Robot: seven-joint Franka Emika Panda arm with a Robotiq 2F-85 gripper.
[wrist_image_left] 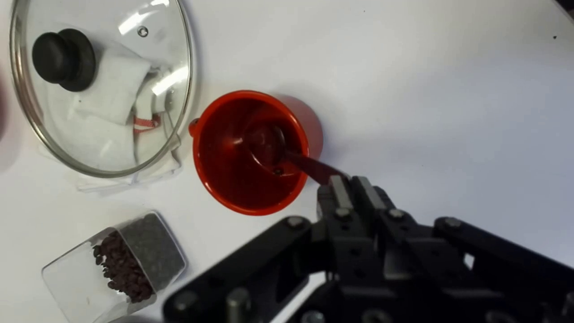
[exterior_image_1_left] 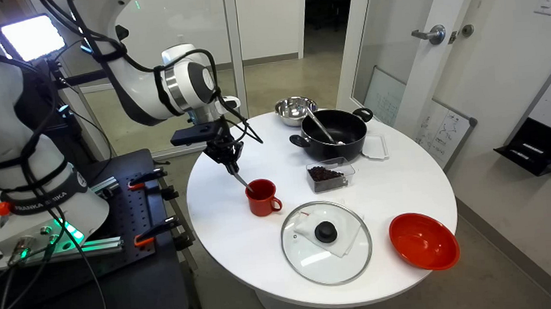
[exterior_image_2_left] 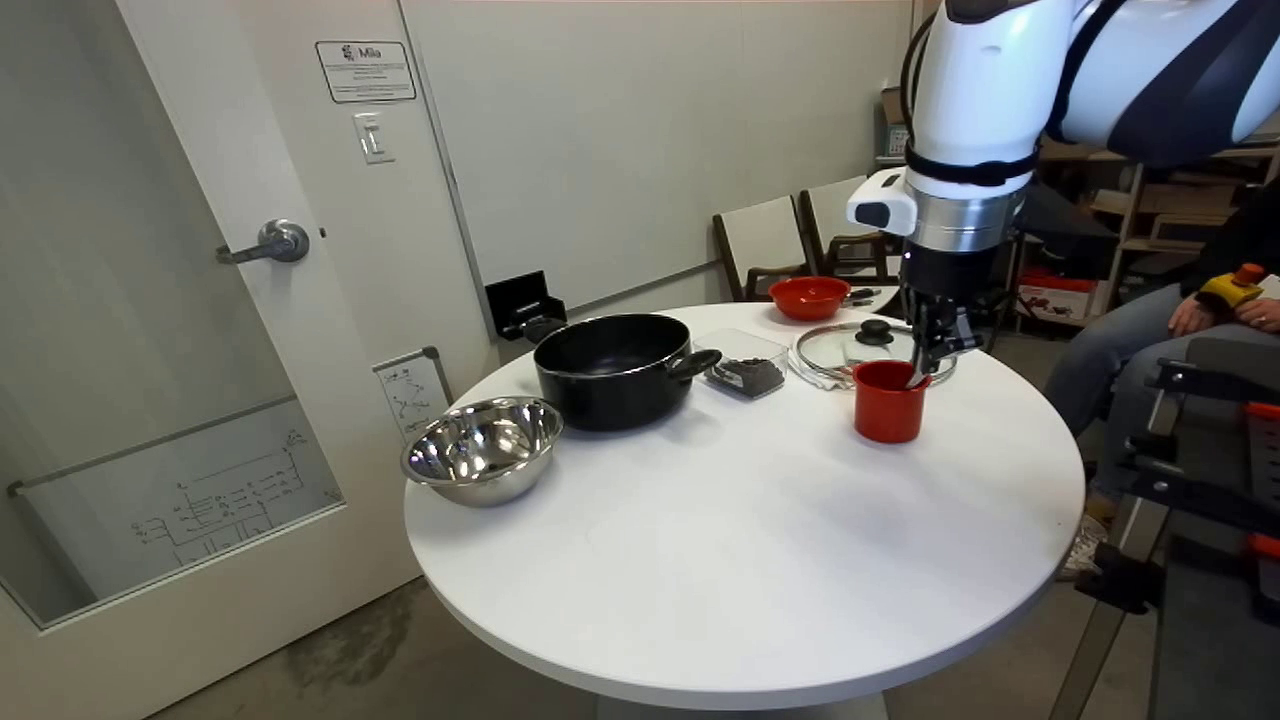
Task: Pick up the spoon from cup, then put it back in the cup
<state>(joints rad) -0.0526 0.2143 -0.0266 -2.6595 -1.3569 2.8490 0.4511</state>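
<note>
End effector (wrist_image_left: 351, 180), spoon (wrist_image_left: 315, 169) in cup (wrist_image_left: 233, 186).

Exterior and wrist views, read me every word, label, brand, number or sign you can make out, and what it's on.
"FRANKA EMIKA", partly covered: robot's base.
"Mila": wall sign; its smaller lines are unreadable.
Low whiteboard, second whiteboard: handwriting, too small to read.
Red-and-white box: print, too blurred to read.
Wrist view: no readable text.

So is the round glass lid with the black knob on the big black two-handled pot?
No, the glass lid lies over a white cloth on the round white table, and the pot stands uncovered.
</note>
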